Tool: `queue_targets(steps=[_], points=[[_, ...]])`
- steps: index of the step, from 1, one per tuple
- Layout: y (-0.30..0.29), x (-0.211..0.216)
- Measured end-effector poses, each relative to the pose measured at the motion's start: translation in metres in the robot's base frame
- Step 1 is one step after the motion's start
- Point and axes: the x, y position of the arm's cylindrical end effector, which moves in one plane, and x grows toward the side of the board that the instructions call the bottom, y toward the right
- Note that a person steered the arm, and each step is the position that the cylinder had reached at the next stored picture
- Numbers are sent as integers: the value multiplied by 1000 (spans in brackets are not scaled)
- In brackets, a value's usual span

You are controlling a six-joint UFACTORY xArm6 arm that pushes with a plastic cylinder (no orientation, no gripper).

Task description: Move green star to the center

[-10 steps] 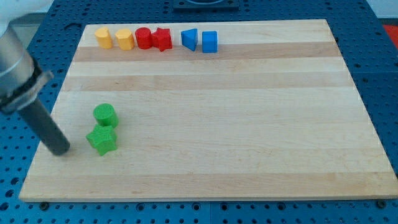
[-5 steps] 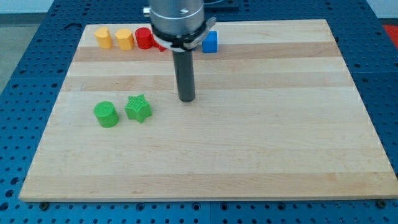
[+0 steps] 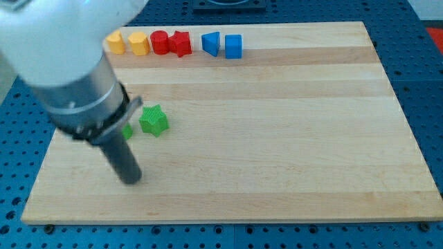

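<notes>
Tip on wooden board, blue pegboard around

This is a robot lab: a wooden board lies on a blue perforated bench, under a big grey robot arm.

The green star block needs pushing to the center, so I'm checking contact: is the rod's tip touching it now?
Apart. The camera view shows my tip below and left of the green star block, with bare wooden board between them.
</notes>
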Motion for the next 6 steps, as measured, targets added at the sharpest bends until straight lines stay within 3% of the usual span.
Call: queue_targets(steps=[1,3,6], points=[[0,-49],[3,-90],[82,-174]])
